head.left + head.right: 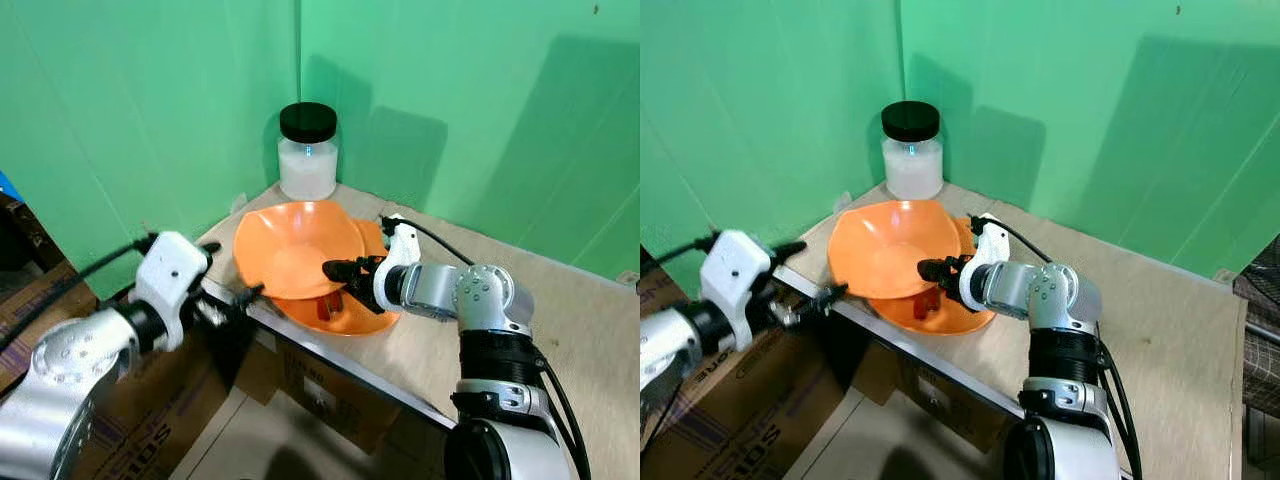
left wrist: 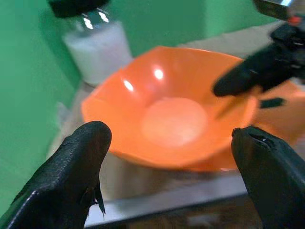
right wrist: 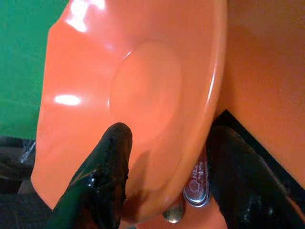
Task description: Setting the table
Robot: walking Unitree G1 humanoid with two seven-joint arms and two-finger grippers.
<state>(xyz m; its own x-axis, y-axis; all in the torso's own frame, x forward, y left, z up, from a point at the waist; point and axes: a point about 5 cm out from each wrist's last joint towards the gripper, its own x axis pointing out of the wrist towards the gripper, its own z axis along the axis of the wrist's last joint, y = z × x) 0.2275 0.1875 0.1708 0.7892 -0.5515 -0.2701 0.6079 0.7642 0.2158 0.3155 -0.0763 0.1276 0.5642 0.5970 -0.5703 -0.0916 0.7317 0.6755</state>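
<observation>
Right gripper (image 1: 345,272) pinches the near rim of the upper orange bowl (image 1: 290,245), tilting it above a second bowl (image 1: 355,315) at the desk (image 1: 590,340) corner; left gripper (image 1: 240,297) hovers open just off the edge. That thin rim hold looks likely to slip, dropping the bowl onto cutlery (image 3: 198,183) beneath.

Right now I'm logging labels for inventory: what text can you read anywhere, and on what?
"SO": end of larger black print on the cardboard box under the table edge, cut off.
Embossed stamp on a metal utensil handle beneath the upper orange bowl: too blurred to read.
Jar: no label visible.
</observation>
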